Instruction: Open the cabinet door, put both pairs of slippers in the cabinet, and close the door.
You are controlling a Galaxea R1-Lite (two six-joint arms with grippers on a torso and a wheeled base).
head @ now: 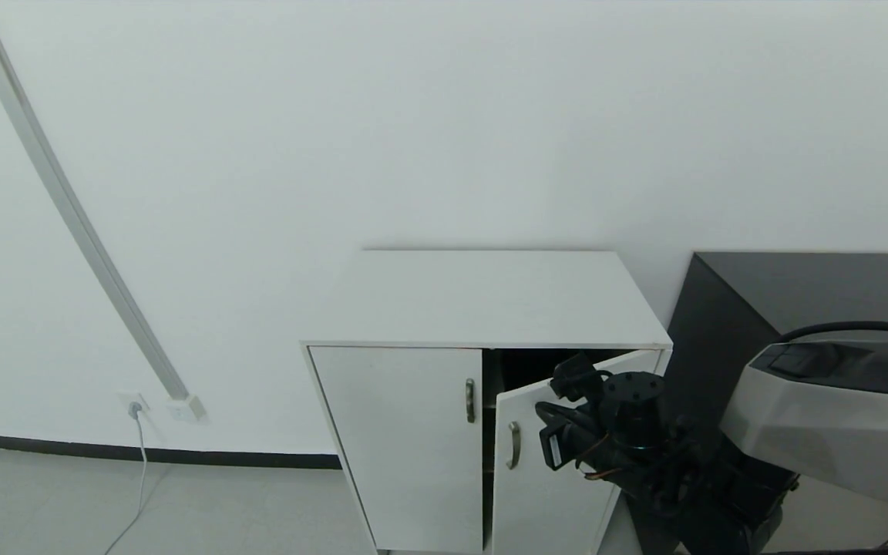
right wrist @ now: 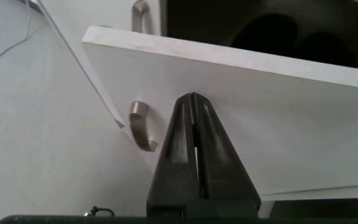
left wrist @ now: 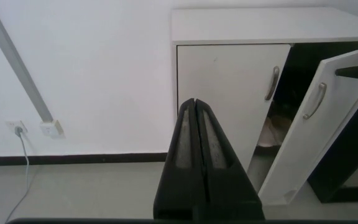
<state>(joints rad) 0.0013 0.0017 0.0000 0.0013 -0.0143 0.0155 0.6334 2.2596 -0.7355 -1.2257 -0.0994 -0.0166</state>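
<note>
Your right gripper point(right wrist: 195, 99) has its fingers pressed together, tips up against the outer face of the right door point(right wrist: 278, 124), just beside the curved metal handle point(right wrist: 140, 123). That looks like a push rather than a pull, since closed fingers make a blunt pad for swinging the door home. The door is smooth white board with square edges, and it stands partly ajar.

Your left gripper point(left wrist: 194, 102) is also closed on nothing. It is held well back from the cabinet point(head: 482, 297), clear of the door's swing.

Past the door's edge, two dark rounded shapes point(right wrist: 272, 31) sit in the shadowed interior. They are probably the slippers, though it is too dim to be sure. The left door point(head: 405, 432) lies shut and flush.
</note>
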